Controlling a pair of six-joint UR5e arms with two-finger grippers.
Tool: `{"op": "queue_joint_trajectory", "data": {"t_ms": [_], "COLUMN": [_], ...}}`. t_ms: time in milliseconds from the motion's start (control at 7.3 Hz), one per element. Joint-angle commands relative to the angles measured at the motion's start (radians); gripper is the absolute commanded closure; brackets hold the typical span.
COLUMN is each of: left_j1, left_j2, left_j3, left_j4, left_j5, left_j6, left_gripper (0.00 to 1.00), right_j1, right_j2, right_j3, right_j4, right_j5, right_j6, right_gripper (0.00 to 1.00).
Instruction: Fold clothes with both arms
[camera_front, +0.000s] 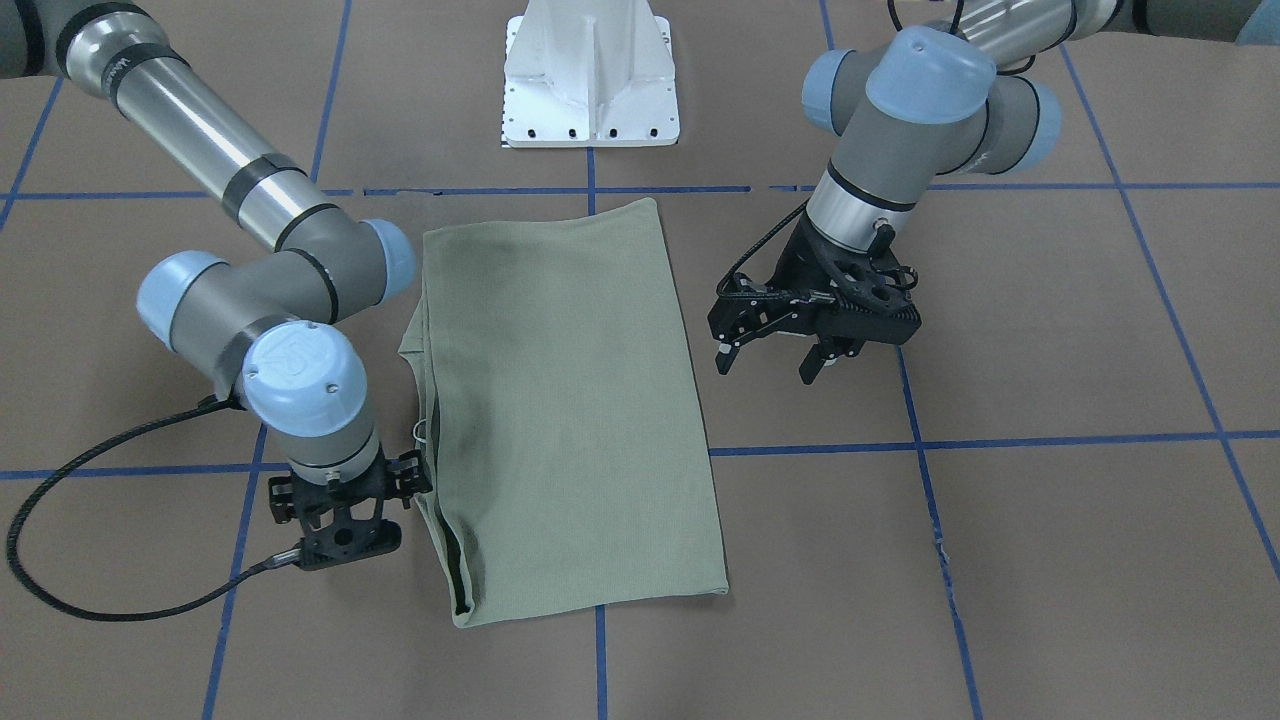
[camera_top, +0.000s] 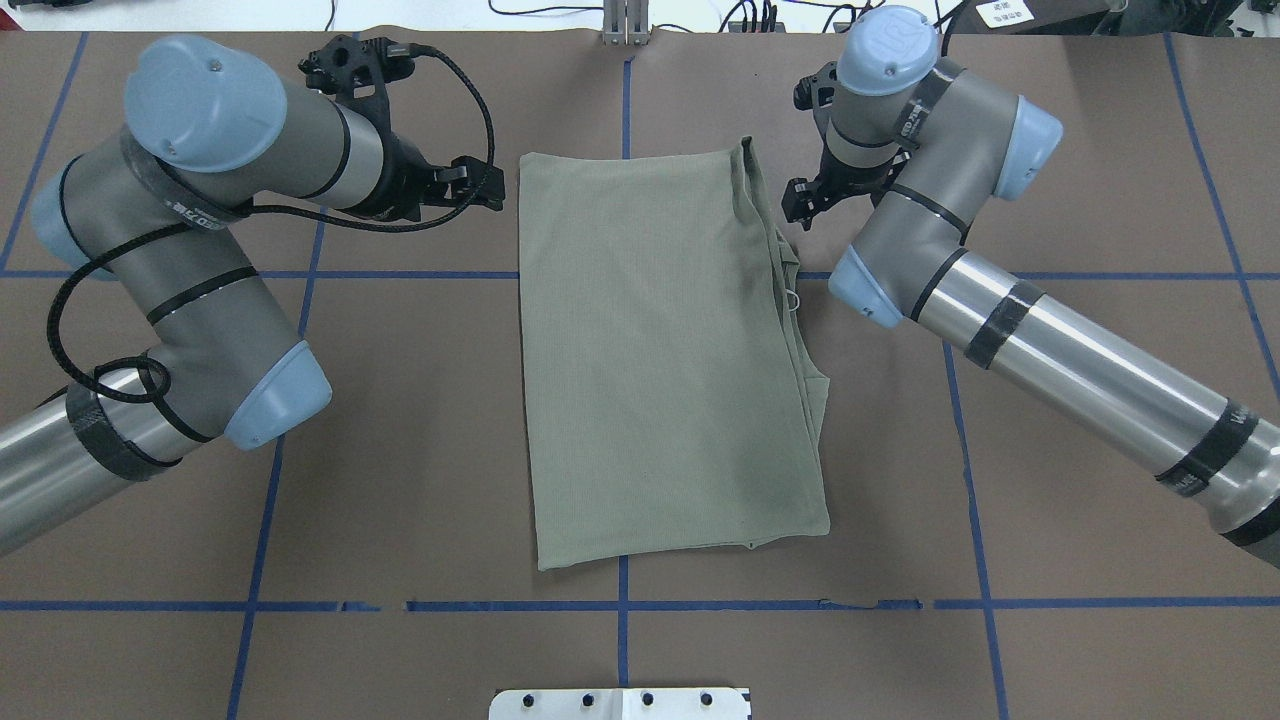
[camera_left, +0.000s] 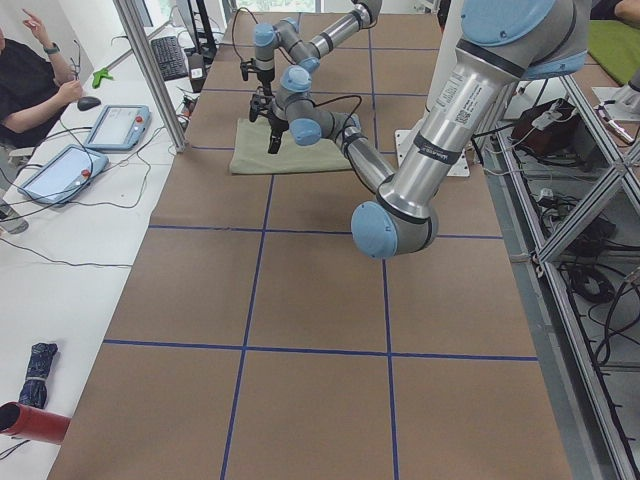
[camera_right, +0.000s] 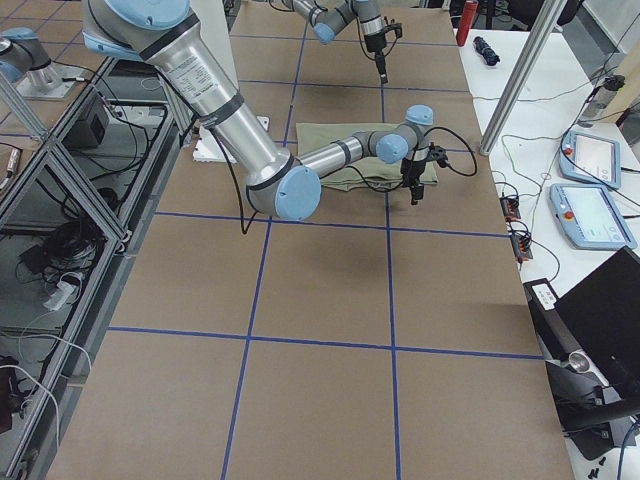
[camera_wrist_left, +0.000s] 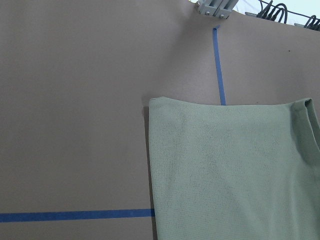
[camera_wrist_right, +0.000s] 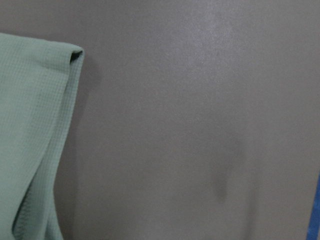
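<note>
The shirt (camera_top: 660, 360) lies flat on the brown table (camera_top: 400, 450) as one long rectangle. Its near edge, the end toward my white base (camera_front: 590, 90), looks square and flat, so I judge it is the edge to fold onto and should be left alone. Along the shirt's middle the cloth is smooth. Its left side is a clean fold, but on its right side several loose layers stack up and peek out unevenly.

At the shirt's far end, my left gripper (camera_front: 768, 362) hangs above the table just off the far left corner. Its fingers are spread, nothing is between them, and it is not touching the cloth. My right gripper (camera_front: 340, 520) sits just beside the shirt's right side toward the far end. Its fingers are spread.

I take the step in hand to be pinching both far corners and carrying them back over the shirt to halve its length. To do that well:
- On the left, come down straight and bite the folded edge.
- On the right, reach in deep enough to catch every layer, or the lower ones will trail.
- Lift both hands evenly and keep the far edge taut between them.
- Lay the far edge on the shirt's near edge.
</note>
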Motion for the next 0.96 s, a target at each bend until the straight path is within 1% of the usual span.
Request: {"op": "queue_joint_trajectory", "data": {"t_ms": [0, 137, 274, 411, 548, 685, 822], "left_j1": [0.0, 0.017, 0.05, 0.12, 0.235, 0.339, 0.438], "left_j2": [0.007, 0.007, 0.007, 0.039, 0.097, 0.131, 0.131], "left_j3": [-0.003, -0.026, -0.035, -0.078, -0.154, -0.188, -0.189], "left_j4": [0.001, 0.009, 0.006, 0.003, 0.008, 0.017, 0.076], "left_j5": [-0.005, -0.017, -0.101, -0.1, -0.032, 0.044, 0.107], "left_j6": [-0.009, -0.04, -0.18, -0.337, -0.429, -0.528, -0.639], "left_gripper": [0.0, 0.0, 0.0, 0.0, 0.0, 0.0, 0.01], "right_j1": [0.012, 0.01, 0.008, 0.008, -0.013, -0.03, -0.048], "right_j2": [-0.014, -0.072, -0.155, -0.237, -0.336, -0.431, -0.521], "right_j3": [0.071, 0.169, 0.303, 0.432, 0.554, 0.658, 0.747], "right_j4": [0.005, 0.005, 0.004, 0.007, 0.008, 0.008, 0.008], "right_j5": [0.076, 0.108, 0.201, 0.231, 0.226, 0.228, 0.229], "right_j6": [0.012, 0.069, 0.161, 0.25, 0.307, 0.324, 0.352], "right_gripper": [0.0, 0.0, 0.0, 0.0, 0.0, 0.0, 0.0]}}
